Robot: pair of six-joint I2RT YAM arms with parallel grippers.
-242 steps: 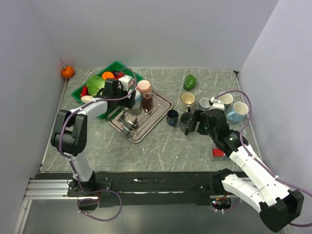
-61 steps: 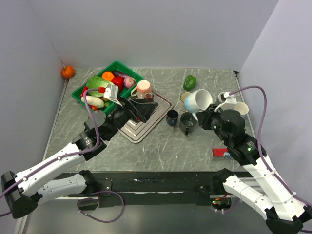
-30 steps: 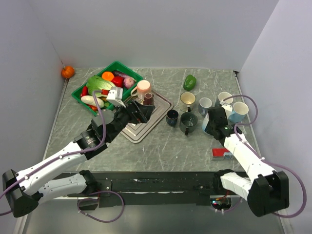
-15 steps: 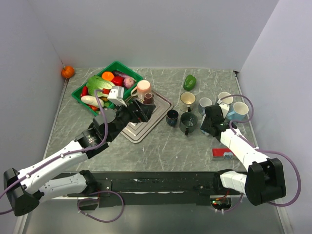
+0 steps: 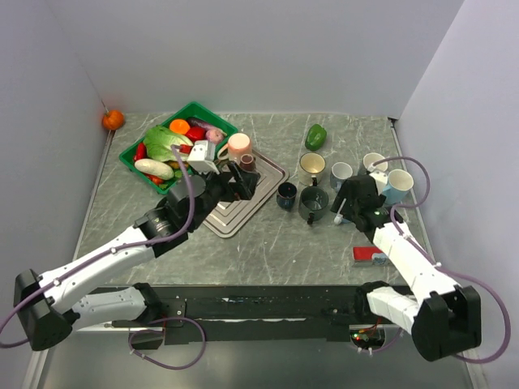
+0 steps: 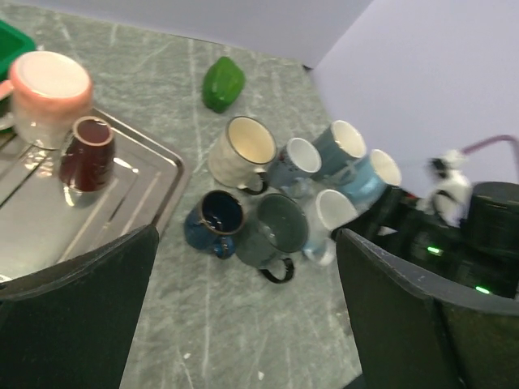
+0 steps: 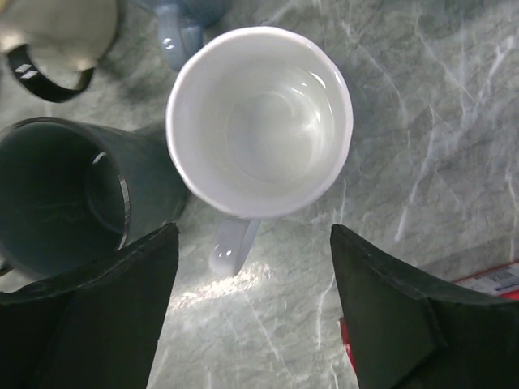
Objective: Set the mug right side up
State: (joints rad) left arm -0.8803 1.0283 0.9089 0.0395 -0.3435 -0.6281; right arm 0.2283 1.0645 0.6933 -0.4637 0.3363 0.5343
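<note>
Now, over the grey marbled tabletop (image 7: 422, 121), the right tool (image 7: 253, 267) hangs with jaws apart, touching nothing; the glossy white ceramic mug (image 7: 259, 121) stands upright at upper centre, just beside a dark grey mug (image 7: 65, 194). Best to lift straight up, clear of its pale handle (image 7: 231, 243).

Both arms are made in the same way: the left arm (image 5: 105, 259) and the right arm (image 5: 409, 258) have smooth white shells on the long links and round black housings at the joints. A thin purple cable (image 5: 191, 188) runs in loops along each arm. The left claw (image 6: 243, 308) and the right claw (image 7: 251, 271) have broad, matte black fingers. Small green lights (image 6: 426, 249) glow on the right arm's black wrist housing.
</note>
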